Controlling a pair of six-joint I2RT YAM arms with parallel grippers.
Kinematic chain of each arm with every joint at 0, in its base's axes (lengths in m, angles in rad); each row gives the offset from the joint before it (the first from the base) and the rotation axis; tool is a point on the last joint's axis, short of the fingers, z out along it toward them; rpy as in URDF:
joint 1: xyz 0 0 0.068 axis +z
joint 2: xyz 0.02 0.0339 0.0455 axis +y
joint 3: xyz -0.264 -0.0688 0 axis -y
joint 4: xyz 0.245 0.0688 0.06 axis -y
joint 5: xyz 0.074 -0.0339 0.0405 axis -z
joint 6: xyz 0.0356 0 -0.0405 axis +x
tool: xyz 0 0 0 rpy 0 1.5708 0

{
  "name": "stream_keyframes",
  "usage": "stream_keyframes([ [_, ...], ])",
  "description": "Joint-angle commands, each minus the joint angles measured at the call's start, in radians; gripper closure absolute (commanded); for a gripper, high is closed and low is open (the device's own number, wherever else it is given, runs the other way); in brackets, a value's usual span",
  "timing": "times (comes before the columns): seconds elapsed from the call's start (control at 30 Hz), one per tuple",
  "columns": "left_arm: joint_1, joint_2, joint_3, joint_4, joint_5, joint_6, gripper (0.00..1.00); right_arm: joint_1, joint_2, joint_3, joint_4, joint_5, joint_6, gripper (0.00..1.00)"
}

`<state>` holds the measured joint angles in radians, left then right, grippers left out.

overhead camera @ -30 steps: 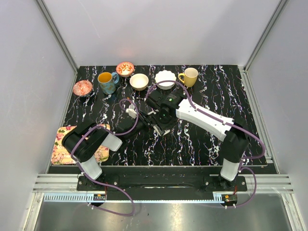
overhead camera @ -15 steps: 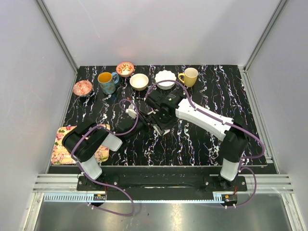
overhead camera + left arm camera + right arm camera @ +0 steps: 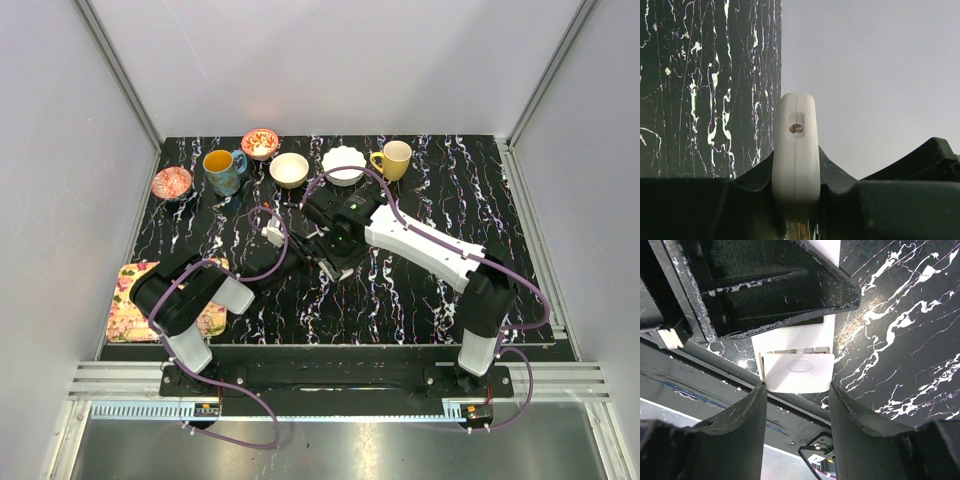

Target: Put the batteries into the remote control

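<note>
The remote control (image 3: 796,150) is a white slab seen end-on in the left wrist view, with my left gripper (image 3: 796,176) shut on it above the black marbled table. In the right wrist view its thin white back cover (image 3: 797,371) hangs slightly off the remote's body (image 3: 790,339), below the left gripper's black housing (image 3: 765,285). My right gripper (image 3: 796,390) has its fingertips against the cover's two lower corners. In the top view both grippers meet at mid-table (image 3: 325,248). The batteries are out of view.
Along the far edge stand a red bowl (image 3: 172,182), a blue cup (image 3: 222,170), a second red bowl (image 3: 260,142), a cream bowl (image 3: 289,169), a white scalloped bowl (image 3: 344,164) and a yellow mug (image 3: 394,158). A floral tray (image 3: 125,300) lies near left.
</note>
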<state>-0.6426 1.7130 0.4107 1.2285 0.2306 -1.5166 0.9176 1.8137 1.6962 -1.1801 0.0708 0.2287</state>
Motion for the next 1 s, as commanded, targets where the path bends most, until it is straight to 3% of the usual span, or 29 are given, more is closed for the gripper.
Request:
stream_keyframes([
  [0.0,-0.028,-0.006,0.040,0.436,0.012,-0.036,1.00,0.004,-0.017,0.045,0.086,0.015,0.015,0.67],
  [0.43,-0.028,-0.007,0.042,0.436,0.016,-0.036,1.00,0.004,-0.017,0.056,0.083,0.029,0.017,0.58],
  [0.97,-0.025,-0.004,0.057,0.436,0.024,-0.040,1.00,0.004,-0.022,0.059,0.074,0.043,0.015,0.40],
])
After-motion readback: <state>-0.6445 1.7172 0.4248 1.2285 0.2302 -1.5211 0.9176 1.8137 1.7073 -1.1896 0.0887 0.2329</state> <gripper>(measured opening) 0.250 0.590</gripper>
